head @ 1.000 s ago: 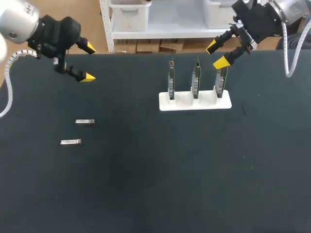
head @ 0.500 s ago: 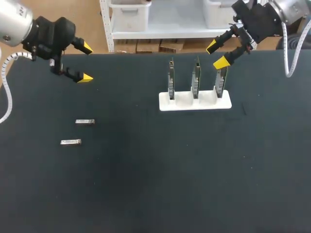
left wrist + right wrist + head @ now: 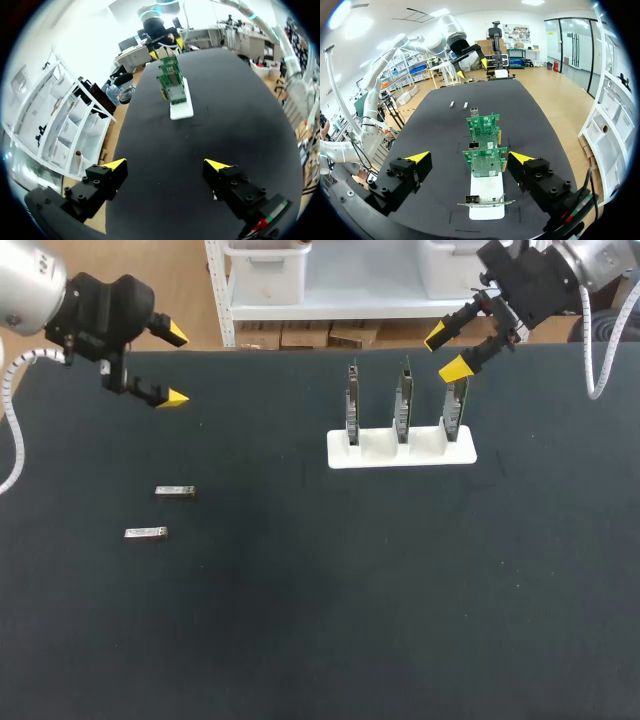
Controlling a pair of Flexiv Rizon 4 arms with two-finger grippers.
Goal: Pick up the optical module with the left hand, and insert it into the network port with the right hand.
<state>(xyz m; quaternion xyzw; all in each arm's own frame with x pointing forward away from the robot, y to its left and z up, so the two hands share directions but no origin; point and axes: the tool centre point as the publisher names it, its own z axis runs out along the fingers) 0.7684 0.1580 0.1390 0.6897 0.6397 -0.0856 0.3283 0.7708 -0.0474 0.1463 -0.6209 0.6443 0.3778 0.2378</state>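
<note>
Two small silver optical modules (image 3: 175, 491) (image 3: 146, 533) lie flat on the black table at the left; in the right wrist view they show far ahead (image 3: 452, 104) (image 3: 466, 105). Three green network cards (image 3: 403, 400) stand upright in a white stand (image 3: 402, 452) at the back centre. My left gripper (image 3: 176, 366) hangs open and empty above the back left of the table, behind the modules. My right gripper (image 3: 446, 354) hangs open and empty just above the rightmost card. In the right wrist view the cards (image 3: 484, 160) stand in a row ahead of its gripper (image 3: 469, 158).
In the left wrist view the stand (image 3: 181, 106) with its cards (image 3: 171, 85) lies far ahead of that gripper (image 3: 166, 165), with my right arm's gripper (image 3: 162, 40) over it. The table's back edge (image 3: 280, 350) runs close behind both grippers.
My left gripper has shifted a little to the left, staying open. The right arm, the modules and the cards have not moved.
</note>
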